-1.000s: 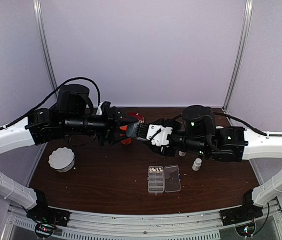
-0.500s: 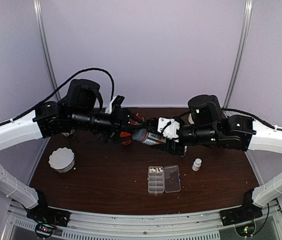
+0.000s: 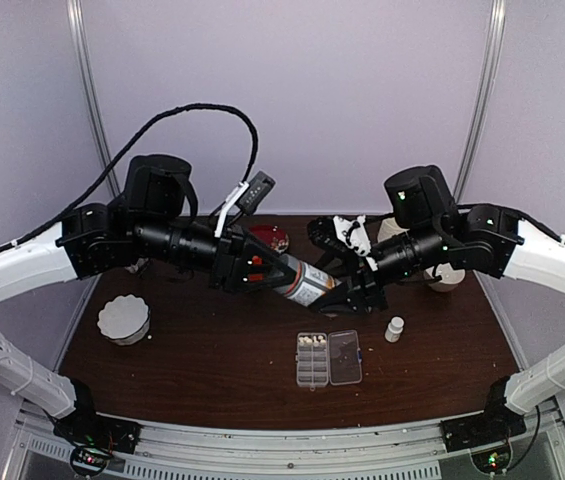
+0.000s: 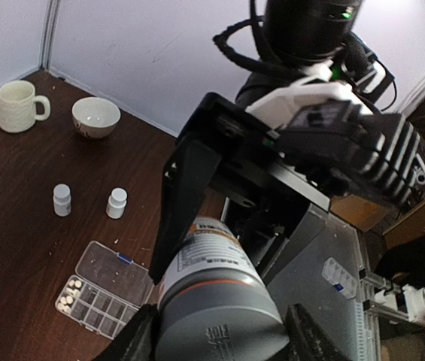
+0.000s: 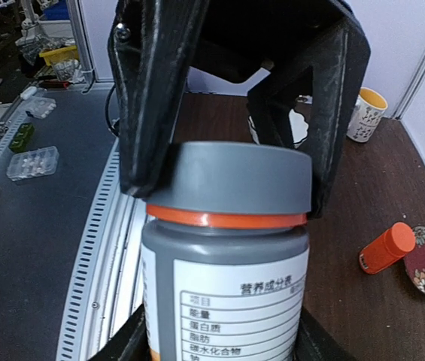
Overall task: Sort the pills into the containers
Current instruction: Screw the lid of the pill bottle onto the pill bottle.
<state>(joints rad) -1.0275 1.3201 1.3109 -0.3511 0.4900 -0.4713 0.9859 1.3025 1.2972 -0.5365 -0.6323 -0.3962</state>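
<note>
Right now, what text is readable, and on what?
"营养成分": heading on the bottle label, right wrist view; its end curves away.
"项目": same label.
"能量": same label.
"蛋白质": same label.
"脂肪": same label.
"碳水化合物": same label.
Embossing on the cap, left wrist view: too blurred to read.
Label in the top view: too small.

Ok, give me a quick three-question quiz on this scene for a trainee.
1. True or false: the pill box lies with its lid open.
2. Which part of the grey-capped bottle does the left gripper grip? A the cap, B the label, C the base.
3. How many small white bottles stand on the table?
Key: 1 true; 2 A; 3 two.
</note>
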